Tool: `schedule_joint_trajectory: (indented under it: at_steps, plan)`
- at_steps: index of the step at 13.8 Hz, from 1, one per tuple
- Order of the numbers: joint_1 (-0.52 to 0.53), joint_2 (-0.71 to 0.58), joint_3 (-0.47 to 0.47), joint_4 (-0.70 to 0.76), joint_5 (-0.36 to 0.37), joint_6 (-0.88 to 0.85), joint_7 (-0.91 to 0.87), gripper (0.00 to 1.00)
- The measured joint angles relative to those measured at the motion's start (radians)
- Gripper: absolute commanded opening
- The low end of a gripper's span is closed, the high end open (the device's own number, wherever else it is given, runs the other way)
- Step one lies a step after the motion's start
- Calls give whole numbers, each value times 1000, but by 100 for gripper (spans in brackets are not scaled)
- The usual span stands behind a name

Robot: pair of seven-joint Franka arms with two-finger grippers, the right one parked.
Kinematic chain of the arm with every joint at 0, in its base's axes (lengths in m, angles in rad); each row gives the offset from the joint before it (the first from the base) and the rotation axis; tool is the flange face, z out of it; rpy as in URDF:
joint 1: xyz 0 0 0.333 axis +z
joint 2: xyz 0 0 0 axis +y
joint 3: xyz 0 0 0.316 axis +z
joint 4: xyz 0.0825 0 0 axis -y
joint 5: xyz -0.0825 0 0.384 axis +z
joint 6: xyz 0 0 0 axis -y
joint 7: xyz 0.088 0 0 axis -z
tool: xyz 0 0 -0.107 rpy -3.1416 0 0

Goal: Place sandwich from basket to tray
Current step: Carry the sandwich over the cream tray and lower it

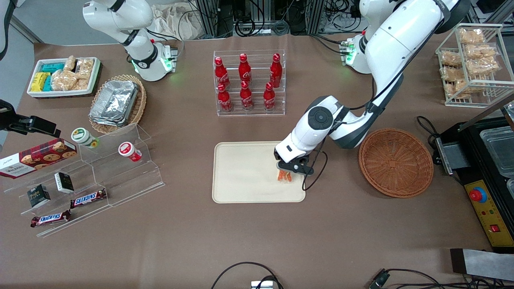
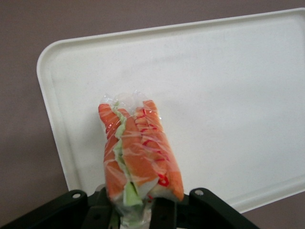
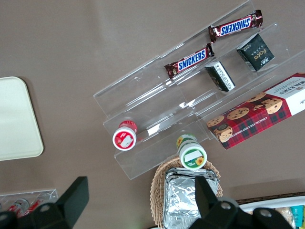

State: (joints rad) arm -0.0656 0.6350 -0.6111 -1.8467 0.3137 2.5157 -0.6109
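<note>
From the front, the gripper (image 1: 290, 170) clamps the wrapped triangular sandwich (image 1: 284, 176) over the cream rectangular plastic tray (image 1: 241, 172), beside the empty reddish-brown round wicker basket (image 1: 395, 162). At the wrist, the sandwich (image 2: 138, 152) hangs near the tray (image 2: 228, 95) rim; released here, it could tip onto the counter.

End effector (image 2: 136, 214) fingertips hidden under sandwich (image 2: 138, 157), tray (image 2: 228, 71) corner cut off

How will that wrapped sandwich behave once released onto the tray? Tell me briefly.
The sandwich, gripped in the gripper above the cream tray, looks soft and light, so probably squashable. Its clear wrap looks glossy, likely slippery. Held on a narrow end, it may well topple flat when freed.
</note>
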Motion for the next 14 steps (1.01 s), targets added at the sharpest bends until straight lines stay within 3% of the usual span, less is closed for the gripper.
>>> schedule_joint_trajectory:
  at_steps: [7, 12, 13, 14]
  plan:
    - [-14, 26, 4, 9, 1, 0, -2, 21]
    - [-99, 36, 86, 27, 1, 0, -29, 22]
    - [-113, 36, 96, 34, 1, 0, -33, 24]
    - [-120, 37, 100, 38, 1, 0, -37, 36]
